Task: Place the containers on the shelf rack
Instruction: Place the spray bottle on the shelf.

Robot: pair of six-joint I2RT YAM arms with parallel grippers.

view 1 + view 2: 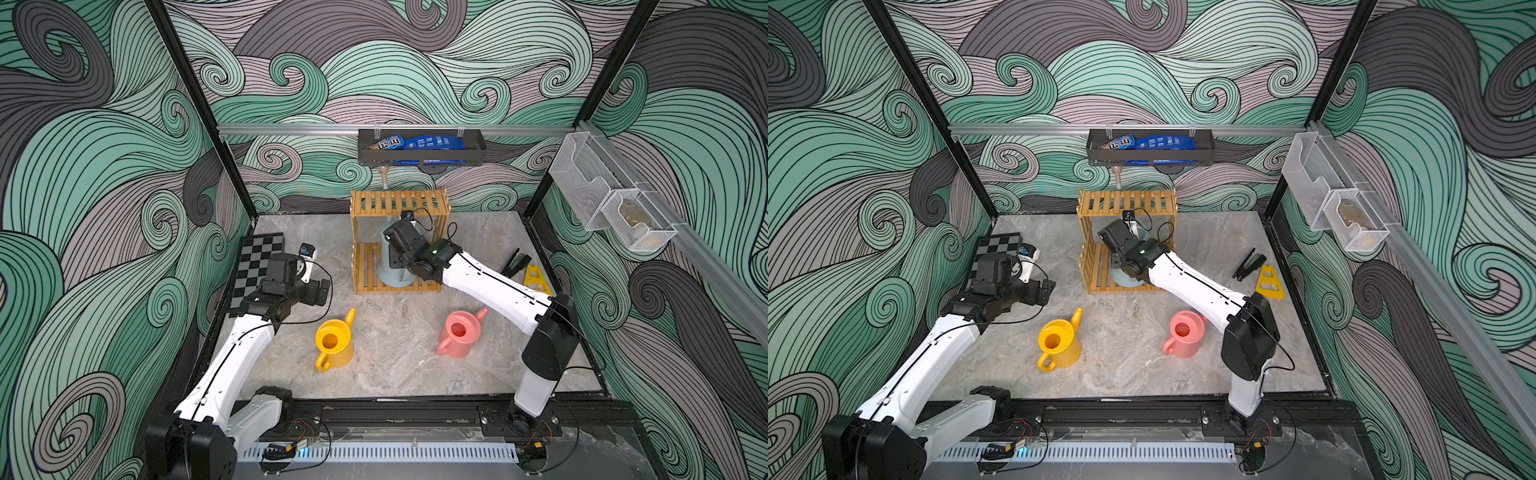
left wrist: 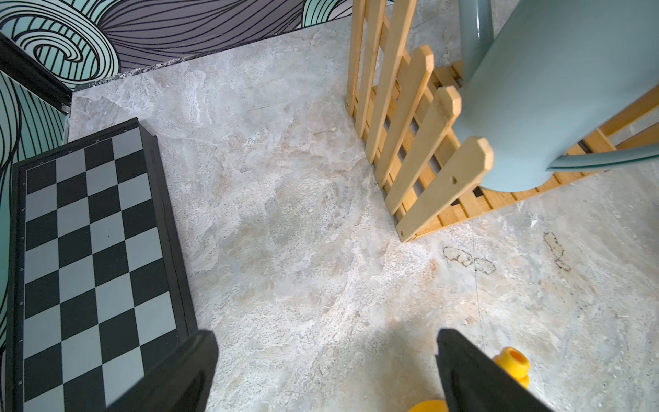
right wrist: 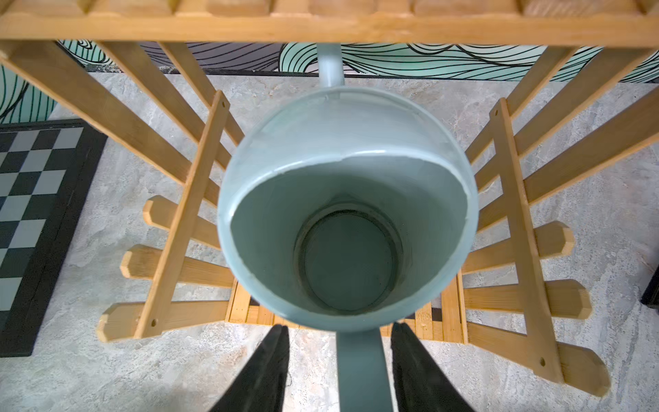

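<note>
Status: one of three containers is on the shelf rack (image 1: 399, 202).

- Pale blue can (image 3: 342, 149): stands on the rack's lower tier (image 1: 365, 266), towards that tier's front edge. Its spout runs rearward and out past the rack's back.
- Right gripper (image 3: 339, 330): at the rack's open front. Its jaws stand apart on either side of the blue can's handle (image 3: 360, 371). A clear gap shows on one side, so it is not clamping. Judged: the can rests on its own.
- Left gripper (image 2: 326, 339): jaws spread wide and empty, above the worktop (image 1: 395, 374) near its left edge, beside the chessboard (image 1: 257, 266).
- Yellow can (image 1: 334, 343) and pink can (image 1: 459, 334): both upright on the worktop, forward of the rack and well apart from each other.

Remaining: yellow and pink cans. The top tier is bare, and the lower tier has room beside the blue can.
</note>
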